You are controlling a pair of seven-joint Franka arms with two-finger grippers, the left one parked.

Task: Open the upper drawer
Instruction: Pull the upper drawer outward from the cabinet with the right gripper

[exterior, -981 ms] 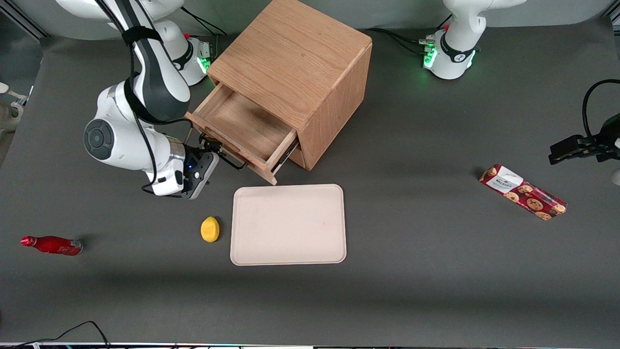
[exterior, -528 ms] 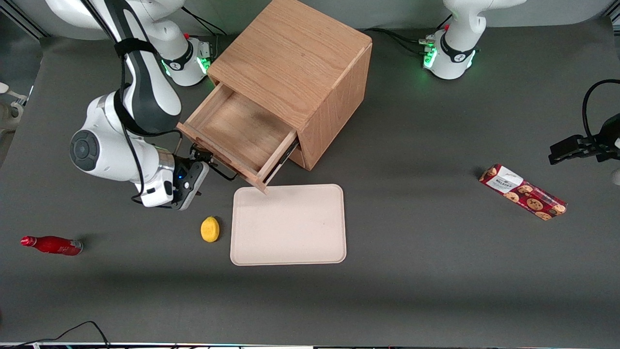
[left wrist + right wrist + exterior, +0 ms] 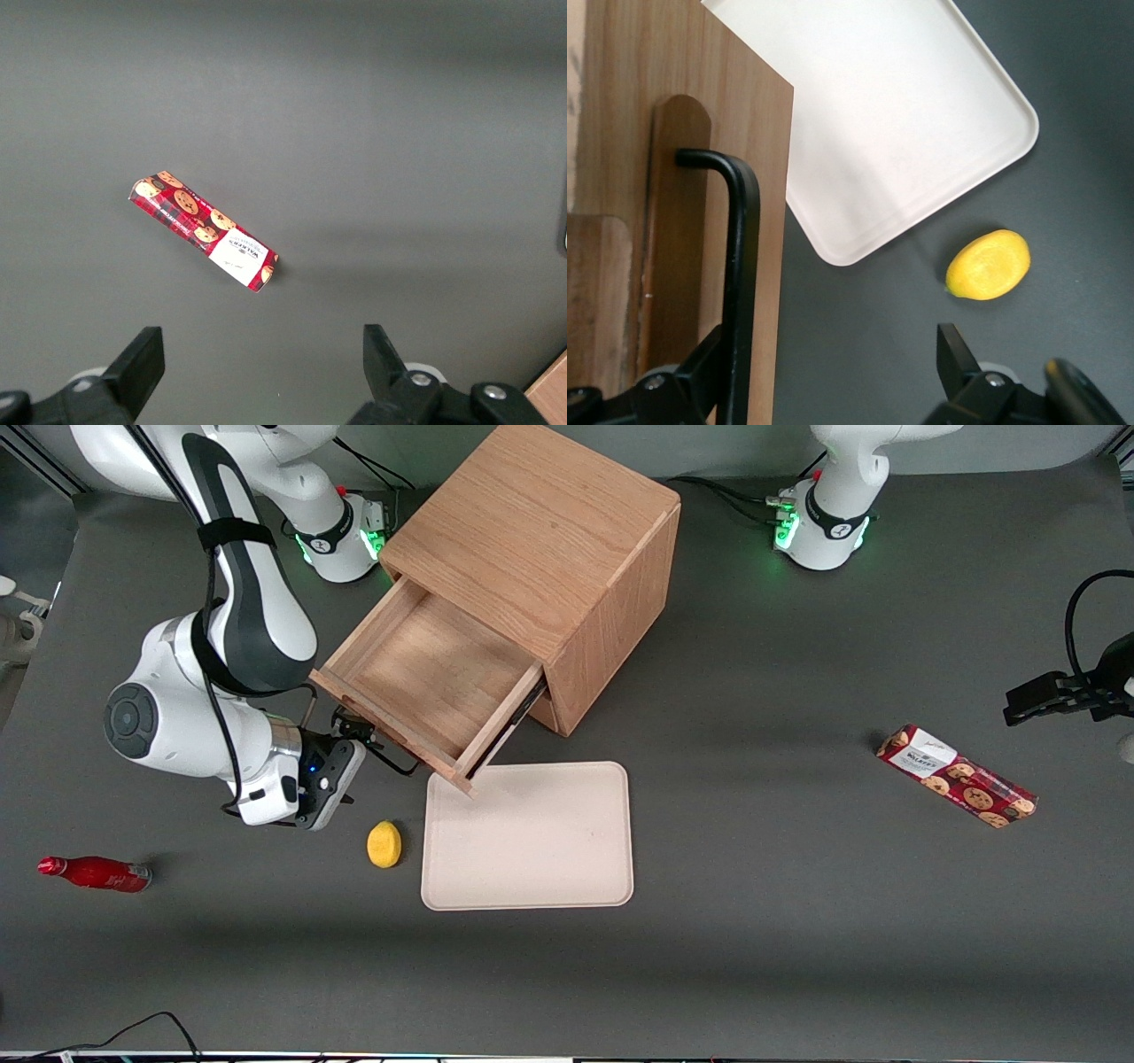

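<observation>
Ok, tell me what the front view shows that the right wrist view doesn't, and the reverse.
Only the front view shows the whole cabinet, the upper drawer pulled well out, the red bottle and the cookie box. Only the right wrist view shows the open tool straddling the black handle up close. Both show the drawer front, the lemon and the tray.

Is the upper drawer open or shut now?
Open: the upper drawer sticks out of the cabinet, bare inside. The end effector is at its handle.
</observation>
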